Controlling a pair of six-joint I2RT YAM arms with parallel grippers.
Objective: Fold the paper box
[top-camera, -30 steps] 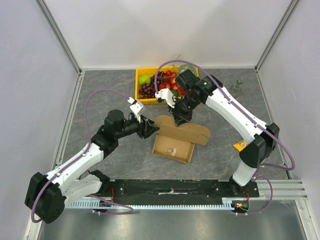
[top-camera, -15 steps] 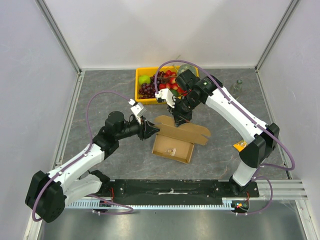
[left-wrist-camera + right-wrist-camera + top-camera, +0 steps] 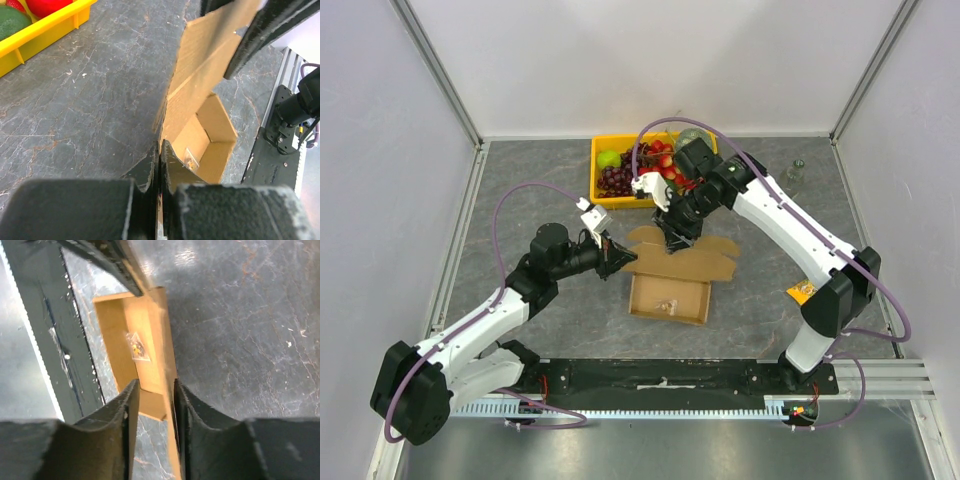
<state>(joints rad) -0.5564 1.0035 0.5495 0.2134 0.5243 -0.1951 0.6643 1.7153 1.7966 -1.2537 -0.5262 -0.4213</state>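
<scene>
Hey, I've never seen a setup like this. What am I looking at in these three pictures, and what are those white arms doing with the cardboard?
Those are two robot arms, left and right, bolted at a table's near edge. The wide picture looks down from above and behind them. The other two come from a small camera on each wrist, so each shows that arm's own fingers. On the grey table are a half-folded brown paper box and a yellow crate of fruit. The left hand is pinched shut on one box wall. The right hand stands open astride a box flap, not squeezing it.
</scene>
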